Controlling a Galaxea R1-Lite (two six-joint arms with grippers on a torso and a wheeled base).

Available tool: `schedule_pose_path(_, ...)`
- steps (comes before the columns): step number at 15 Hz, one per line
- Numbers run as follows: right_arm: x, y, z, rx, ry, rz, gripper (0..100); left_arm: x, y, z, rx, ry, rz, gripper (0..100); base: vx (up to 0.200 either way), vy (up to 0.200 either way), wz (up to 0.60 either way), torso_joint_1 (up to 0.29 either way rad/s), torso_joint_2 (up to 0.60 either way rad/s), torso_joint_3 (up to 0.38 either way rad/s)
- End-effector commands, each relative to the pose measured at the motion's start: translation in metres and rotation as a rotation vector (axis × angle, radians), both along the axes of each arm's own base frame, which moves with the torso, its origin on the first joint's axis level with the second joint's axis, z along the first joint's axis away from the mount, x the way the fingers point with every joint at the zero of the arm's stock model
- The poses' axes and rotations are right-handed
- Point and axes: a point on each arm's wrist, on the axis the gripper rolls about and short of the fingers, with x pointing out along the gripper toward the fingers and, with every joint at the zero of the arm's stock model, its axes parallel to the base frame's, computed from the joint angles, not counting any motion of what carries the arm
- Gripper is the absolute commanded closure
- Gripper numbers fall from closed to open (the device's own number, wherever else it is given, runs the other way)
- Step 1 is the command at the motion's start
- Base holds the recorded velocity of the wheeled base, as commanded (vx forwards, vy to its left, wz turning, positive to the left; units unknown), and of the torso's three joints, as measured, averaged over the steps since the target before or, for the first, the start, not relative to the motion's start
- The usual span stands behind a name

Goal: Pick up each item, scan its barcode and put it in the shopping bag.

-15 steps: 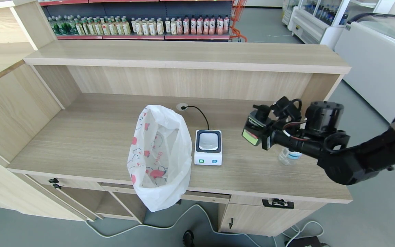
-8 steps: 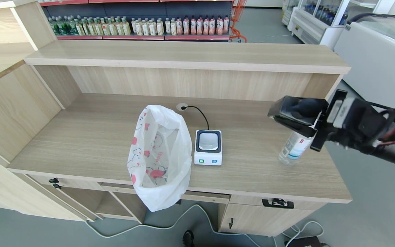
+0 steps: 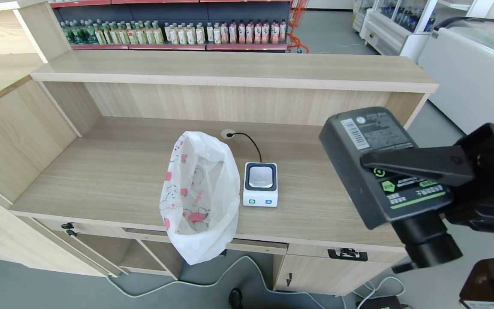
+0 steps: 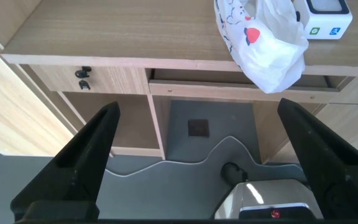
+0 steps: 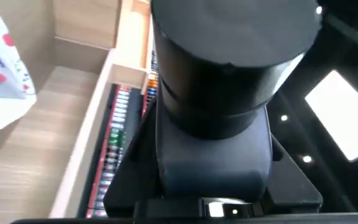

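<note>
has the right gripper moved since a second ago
Yes. The right gripper, shut on the black bottle, has swung away from the scanner toward the robot's right and come nearer the head camera.

Black bottle (image 3: 354, 171): barcode label up, tilted, aloft at right. White printed shopping bag (image 3: 200, 193): open, centre, overhanging near edge. White scanner (image 3: 260, 183) just right of it.

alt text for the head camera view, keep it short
The right claw holds a black capped bottle close to the camera, its barcode label in view, over the right end of a wooden counter. On the counter sit an open white shopping bag and, beside it, a small white scanner.
</note>
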Motion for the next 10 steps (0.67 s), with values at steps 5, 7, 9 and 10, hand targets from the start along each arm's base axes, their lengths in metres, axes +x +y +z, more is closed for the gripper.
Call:
schedule_pose_path(5,-0.049,-0.016,0.025,0.094,-0.293,0.042,100,0.0,0.0,0.0,0.0,-0.001,0.0,0,0.0,0.0,0.0,0.0,0.0,0.0)
schedule_pose_path(7,-0.057,-0.021,0.029,0.105,-0.334,0.048,100,0.0,0.0,0.0,0.0,-0.001,0.0,0,0.0,0.0,0.0,0.0,0.0,0.0)
schedule_pose_path(9,-0.063,-0.023,0.028,0.086,-0.356,0.088,100,0.0,0.0,0.0,0.0,-0.001,0.0,0,0.0,0.0,0.0,0.0,0.0,0.0)
schedule_pose_path(10,-0.066,-0.02,0.025,0.065,-0.35,0.153,100,0.0,0.0,0.0,0.0,-0.001,0.0,0,0.0,0.0,0.0,0.0,0.0,0.0)
